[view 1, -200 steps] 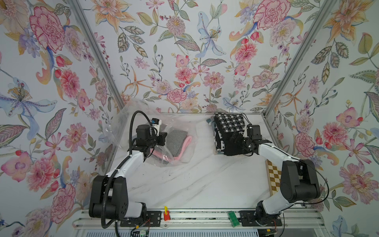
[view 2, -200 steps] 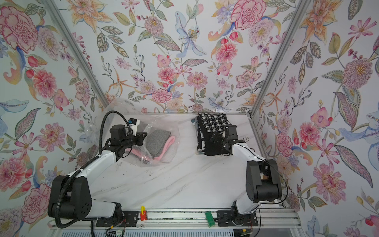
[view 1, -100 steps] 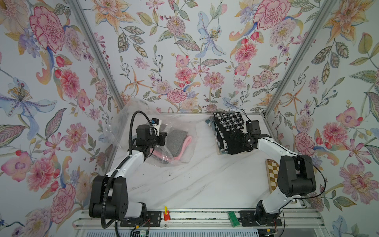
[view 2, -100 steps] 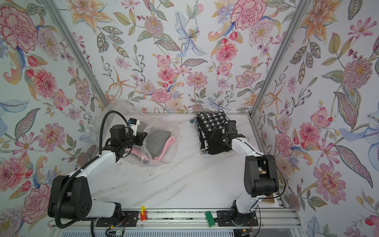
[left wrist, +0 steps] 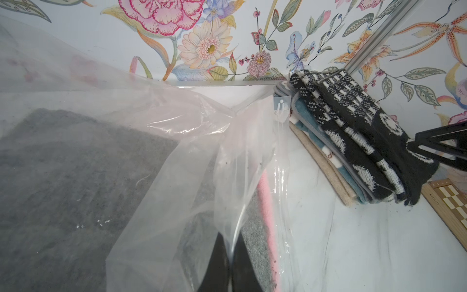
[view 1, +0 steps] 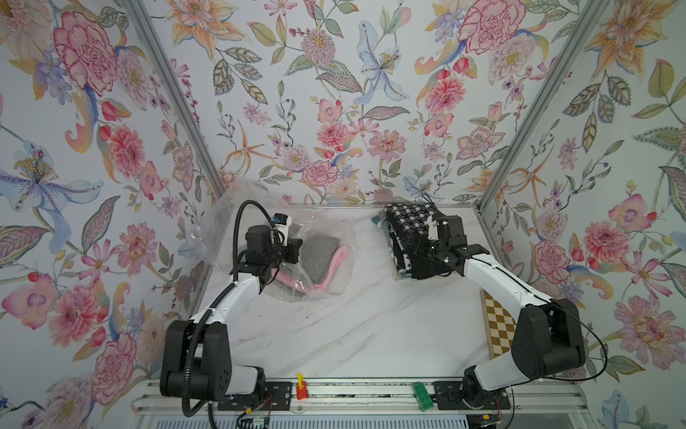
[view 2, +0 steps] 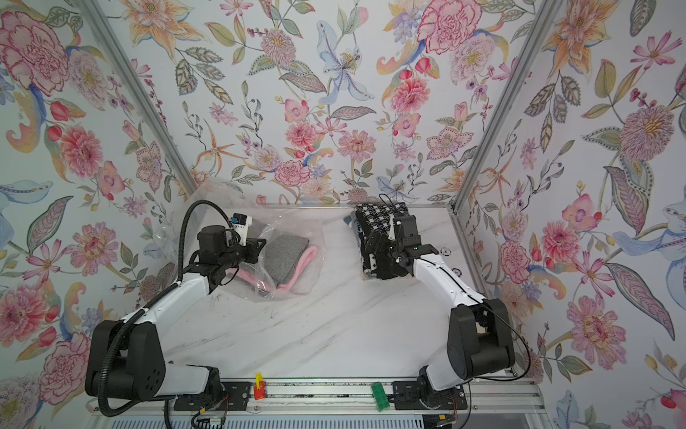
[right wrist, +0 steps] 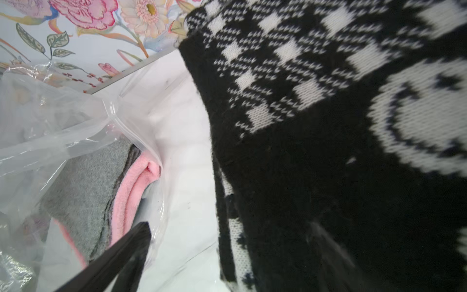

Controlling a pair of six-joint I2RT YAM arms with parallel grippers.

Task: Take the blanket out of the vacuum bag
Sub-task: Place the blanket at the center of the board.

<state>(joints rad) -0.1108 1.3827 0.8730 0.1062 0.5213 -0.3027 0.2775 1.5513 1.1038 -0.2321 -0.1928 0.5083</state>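
Note:
The vacuum bag (view 1: 222,211) (view 2: 297,226) lies crumpled at the back left of the table. Folded in it are a grey blanket (view 1: 319,256) (view 2: 286,256) and a pink one (view 1: 334,265) (right wrist: 131,187). My left gripper (view 1: 293,252) (left wrist: 231,242) is shut on a fold of the bag's plastic (left wrist: 192,141) at its mouth. My right gripper (view 1: 415,252) (right wrist: 231,232) stands open at the back right. It straddles the edge of a black-and-white knit blanket (view 1: 408,223) (right wrist: 316,151) that lies outside the bag.
The knit blanket tops a stack of folded beige and teal blankets (left wrist: 328,161) in the back right corner. A chessboard (view 1: 499,327) lies along the right wall. Floral walls close in on three sides. A red clip (view 1: 301,386) and a green piece (view 1: 423,395) sit on the front rail.
My right arm has shifted slightly over the black-and-white blanket, its elbow swinging in and back out. The left arm and the bag have not moved.

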